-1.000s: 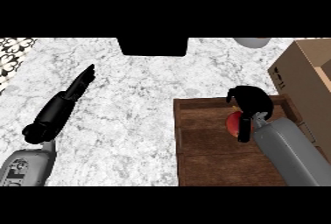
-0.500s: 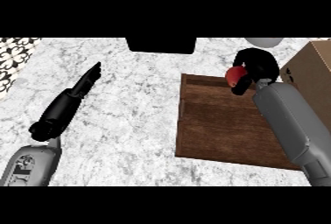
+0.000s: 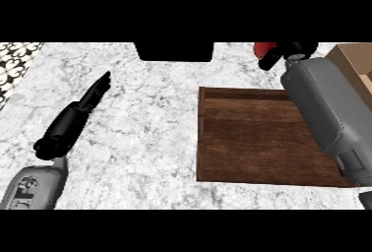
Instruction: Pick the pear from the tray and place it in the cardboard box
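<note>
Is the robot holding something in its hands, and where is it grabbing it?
The right hand is curled round a red fruit, the pear, covering its right side; only its left side shows. The left hand lies flat and holds nothing.

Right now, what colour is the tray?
Dark brown, wood-grained. The tray shows best in the head view, on the white marbled counter.
</note>
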Available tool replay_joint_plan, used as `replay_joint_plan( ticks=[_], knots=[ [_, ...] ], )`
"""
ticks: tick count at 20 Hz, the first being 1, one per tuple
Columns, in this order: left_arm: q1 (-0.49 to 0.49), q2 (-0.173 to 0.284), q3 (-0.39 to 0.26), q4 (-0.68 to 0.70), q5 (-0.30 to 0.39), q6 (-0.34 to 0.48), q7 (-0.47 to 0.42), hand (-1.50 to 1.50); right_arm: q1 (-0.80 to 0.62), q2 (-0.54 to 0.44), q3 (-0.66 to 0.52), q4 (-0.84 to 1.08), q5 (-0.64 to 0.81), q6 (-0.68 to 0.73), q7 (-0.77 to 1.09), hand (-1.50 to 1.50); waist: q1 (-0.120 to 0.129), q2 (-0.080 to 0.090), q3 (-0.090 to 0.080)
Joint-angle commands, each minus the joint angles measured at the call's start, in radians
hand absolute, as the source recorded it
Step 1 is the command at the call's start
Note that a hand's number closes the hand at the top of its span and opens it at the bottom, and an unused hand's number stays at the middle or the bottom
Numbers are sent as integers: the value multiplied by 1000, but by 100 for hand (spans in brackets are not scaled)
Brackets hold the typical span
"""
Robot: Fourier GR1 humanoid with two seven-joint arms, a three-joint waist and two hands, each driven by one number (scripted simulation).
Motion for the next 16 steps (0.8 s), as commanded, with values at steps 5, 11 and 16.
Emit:
replay_joint_plan(
  ticks=[5, 11, 16],
  knots=[
    [-19, 12, 31, -3, 12, -2, 29, 0, -69, -106, -150, -11, 20, -182, 208, 150, -23, -4, 0],
    [5, -2, 21, -21, -3, 4, 30, 0, -34, -228, -232, 8, 15, -211, 221, 150, -23, -4, 0],
    [13, 4, 29, -24, 5, -19, 16, 0, -3, -315, -285, 93, 0, -198, 144, 150, -11, -1, 0]
  ],
)
